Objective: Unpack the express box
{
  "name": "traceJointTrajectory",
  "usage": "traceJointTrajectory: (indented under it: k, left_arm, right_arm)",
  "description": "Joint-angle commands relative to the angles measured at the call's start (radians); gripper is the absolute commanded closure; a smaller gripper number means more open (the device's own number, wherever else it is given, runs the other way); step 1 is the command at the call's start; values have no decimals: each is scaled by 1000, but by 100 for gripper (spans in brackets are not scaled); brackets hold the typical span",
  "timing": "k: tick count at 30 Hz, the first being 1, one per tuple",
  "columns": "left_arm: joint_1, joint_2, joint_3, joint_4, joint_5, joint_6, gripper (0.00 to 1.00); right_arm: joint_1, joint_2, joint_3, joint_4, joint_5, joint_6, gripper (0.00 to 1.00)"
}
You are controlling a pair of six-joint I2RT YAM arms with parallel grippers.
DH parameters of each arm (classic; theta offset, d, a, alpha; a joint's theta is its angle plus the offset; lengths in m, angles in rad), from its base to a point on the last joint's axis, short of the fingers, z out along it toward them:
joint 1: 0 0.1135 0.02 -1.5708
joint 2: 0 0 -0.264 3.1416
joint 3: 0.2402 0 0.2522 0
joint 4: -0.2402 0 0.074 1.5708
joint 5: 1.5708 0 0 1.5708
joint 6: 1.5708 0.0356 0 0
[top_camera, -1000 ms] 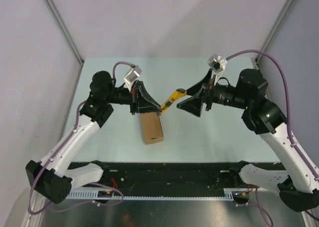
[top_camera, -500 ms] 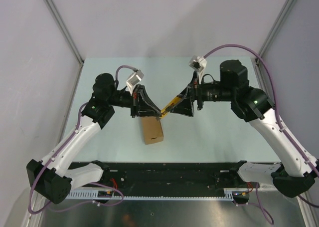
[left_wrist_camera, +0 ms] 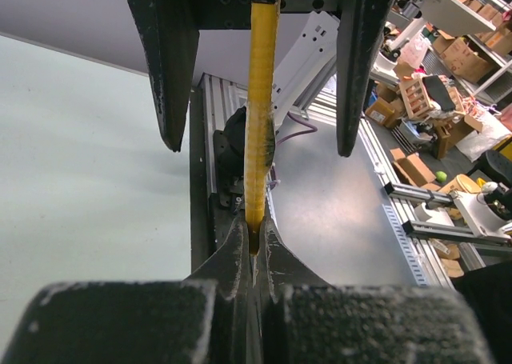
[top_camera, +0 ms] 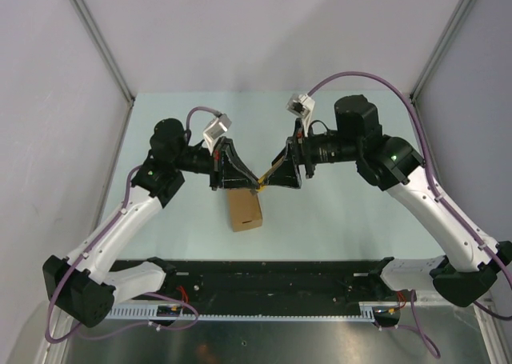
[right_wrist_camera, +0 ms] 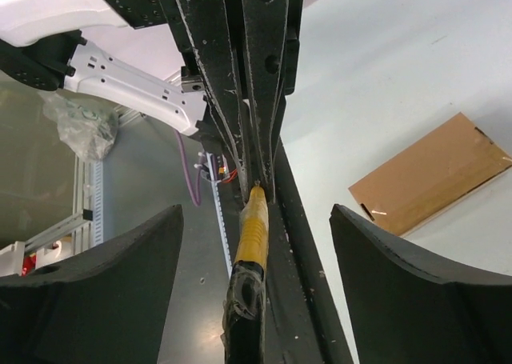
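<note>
The express box (top_camera: 244, 208), a small brown carton, lies flat on the pale table below both grippers; the right wrist view shows it too, as the express box (right_wrist_camera: 428, 176) with a small white mark. My left gripper (top_camera: 253, 182) is shut on one end of a slim yellow-and-black utility knife (top_camera: 268, 172) and holds it in the air above the box. In the left wrist view the knife (left_wrist_camera: 261, 100) sticks out from the left gripper (left_wrist_camera: 254, 224). My right gripper (top_camera: 278, 170) is open, its fingers (right_wrist_camera: 416, 292) on either side of the knife (right_wrist_camera: 252, 240) without touching it.
The black rail (top_camera: 264, 278) with the arm bases runs along the near table edge. Grey walls with metal posts (top_camera: 100, 40) close in the left, back and right sides. Purple cables (top_camera: 360, 80) loop above each wrist.
The right arm has swung left toward the left gripper, so its open fingers now straddle the knife's free end and stand slightly narrower. The left gripper keeps the knife; the box has not moved.
</note>
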Motion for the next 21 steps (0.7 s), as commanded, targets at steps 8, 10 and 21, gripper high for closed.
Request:
traceJointTrajectory:
  k: [8,10,21]
  left_arm:
    - [-3,-16,3,13,-7,42,100]
    - [-2,-8,6,12,-16,41,100]
    - [1,0,11,6,-30,41,100]
  right_arm:
    - [-13,-28,37,62,-119,69,15]
    - [-14,-28,39,50,-131,69,17]
    - [-19,-23,42,-8,-135,54,43]
